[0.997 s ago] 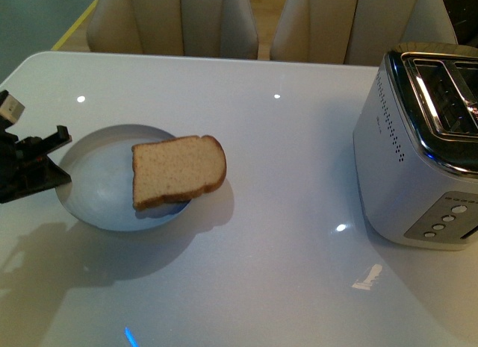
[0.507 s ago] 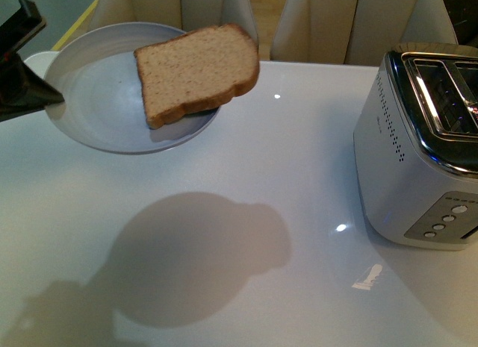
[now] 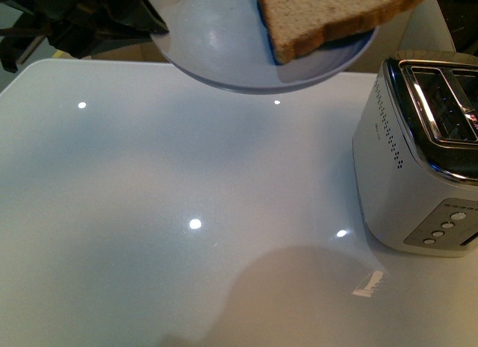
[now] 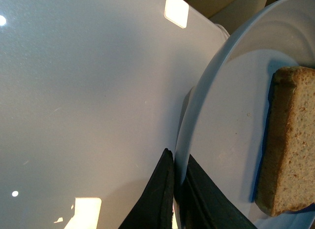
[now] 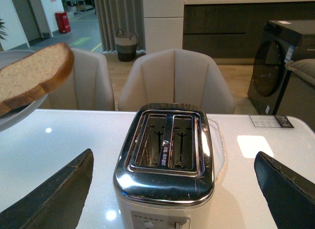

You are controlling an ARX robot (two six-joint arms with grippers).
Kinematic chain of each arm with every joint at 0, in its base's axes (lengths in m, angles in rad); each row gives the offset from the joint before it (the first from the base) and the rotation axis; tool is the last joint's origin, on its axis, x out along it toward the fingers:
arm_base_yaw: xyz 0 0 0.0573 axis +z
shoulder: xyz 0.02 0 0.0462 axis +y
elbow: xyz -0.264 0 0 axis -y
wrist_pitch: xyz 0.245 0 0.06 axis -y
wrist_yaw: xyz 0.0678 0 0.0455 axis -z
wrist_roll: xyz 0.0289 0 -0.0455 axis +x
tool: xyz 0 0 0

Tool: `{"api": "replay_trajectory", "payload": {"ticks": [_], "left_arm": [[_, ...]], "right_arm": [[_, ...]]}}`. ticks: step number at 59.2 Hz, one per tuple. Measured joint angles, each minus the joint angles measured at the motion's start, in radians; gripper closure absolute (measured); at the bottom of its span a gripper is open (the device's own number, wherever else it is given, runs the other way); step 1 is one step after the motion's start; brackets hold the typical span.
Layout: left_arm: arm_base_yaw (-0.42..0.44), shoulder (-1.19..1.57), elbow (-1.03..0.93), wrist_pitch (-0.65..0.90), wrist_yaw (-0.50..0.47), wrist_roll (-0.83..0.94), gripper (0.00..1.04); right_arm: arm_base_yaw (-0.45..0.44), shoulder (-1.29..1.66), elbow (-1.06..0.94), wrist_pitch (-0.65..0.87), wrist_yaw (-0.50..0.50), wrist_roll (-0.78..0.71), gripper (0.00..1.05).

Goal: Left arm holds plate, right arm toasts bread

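Table (image 3: 149, 250): glossy white top, nearest to the front camera, with bright spots of ceiling light and a broad soft shadow on it.
Toaster (image 3: 407, 160): silver, with two slots, standing on the table's right side. It has a perforated side, a chrome top and a row of round buttons on the front panel.
Toaster writing: there is a small mark on the side and fine print on the panel, both too small to read.
Right gripper (image 5: 173, 155): spread wide and holding nothing, its two dark fingers framing the toaster from above.
Card (image 5: 270, 121): flat on the table beside the toaster. It carries a dark printed strip that cannot be read.
Left gripper (image 4: 178, 157): closed tight on the plate's rim, with one finger on each face.
Plate (image 3: 216, 41): pale blue-grey, held up in the air above the table's far side and tilted.
Bread (image 3: 328, 15): one brown slice lying on the plate. Its crust edge overhangs the rim on the toaster side, near the toaster but apart from it.
Chairs (image 5: 174, 79): cream upholstered backs just beyond the table.
Room behind: a woven basket (image 5: 126, 43), a red bin (image 5: 62, 22) and a dark front-loading appliance (image 5: 275, 66). A red wall sign there is illegible.
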State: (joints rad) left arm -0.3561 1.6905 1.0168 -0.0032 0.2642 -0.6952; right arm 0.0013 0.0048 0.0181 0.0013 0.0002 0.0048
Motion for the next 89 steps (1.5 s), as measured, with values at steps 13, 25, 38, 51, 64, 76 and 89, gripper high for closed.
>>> {"api": "replay_trajectory", "payload": {"ticks": [13,25,38,51,64,76,89], "left_arm": [[-0.037,-0.01,0.0,-0.016,-0.003,-0.001,1.02],[-0.036,-0.01,0.0,-0.016,-0.006,-0.001,1.02],[-0.037,-0.011,0.0,-0.016,-0.006,-0.001,1.02],[-0.036,-0.013,0.0,-0.016,-0.007,-0.001,1.02],[-0.036,-0.013,0.0,-0.016,-0.009,-0.001,1.02],[-0.036,-0.013,0.0,-0.016,-0.008,-0.001,1.02],[-0.036,-0.013,0.0,-0.016,-0.008,-0.001,1.02]], "right_arm": [[0.0,0.0,0.0,0.0,0.0,0.0,0.09],[0.0,0.0,0.0,0.0,0.0,0.0,0.09],[-0.006,0.266,0.138,-0.352,-0.021,0.078,0.09],[-0.094,0.457,0.217,-0.138,-0.181,0.148,0.09],[-0.067,0.778,0.344,0.179,-0.246,0.427,0.09],[0.088,1.055,0.423,0.37,-0.175,0.549,0.09],[0.185,1.286,0.528,0.431,-0.125,0.564,0.09]]}}
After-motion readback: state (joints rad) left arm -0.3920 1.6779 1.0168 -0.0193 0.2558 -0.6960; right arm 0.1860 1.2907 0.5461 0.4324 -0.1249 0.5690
